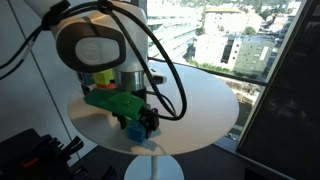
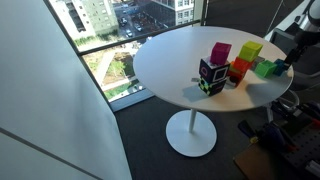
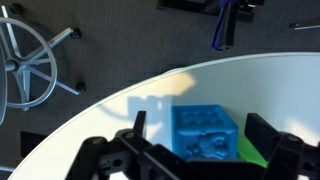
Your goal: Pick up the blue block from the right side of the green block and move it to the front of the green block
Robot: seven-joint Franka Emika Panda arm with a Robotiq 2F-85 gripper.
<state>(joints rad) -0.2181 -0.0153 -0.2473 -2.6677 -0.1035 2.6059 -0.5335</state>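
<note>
Wide-open hand (image 3: 198,122) frames the blue block (image 3: 205,135), with the green block (image 3: 251,153) just beside it

Arm (image 1: 92,45) over rnd white table (image 1: 210,100) w/ blue block (image 1: 132,129) beneath.

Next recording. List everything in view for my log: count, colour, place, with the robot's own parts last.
table: one, white, round, beside the window
blue block: one, teal-blue, on the table
green block: one, lime, close beside the blue block
magenta block: one, magenta, on the table
yellow block: one, yellow-green, next to the magenta block
orange block: one, orange, under the yellow block
dark cube: one, dark with coloured patches, by the orange block
chair base: one, silver-grey, on the floor
arm: one, white and black, above the table
gripper: one, black, open, fingers either side of the blue block
</note>
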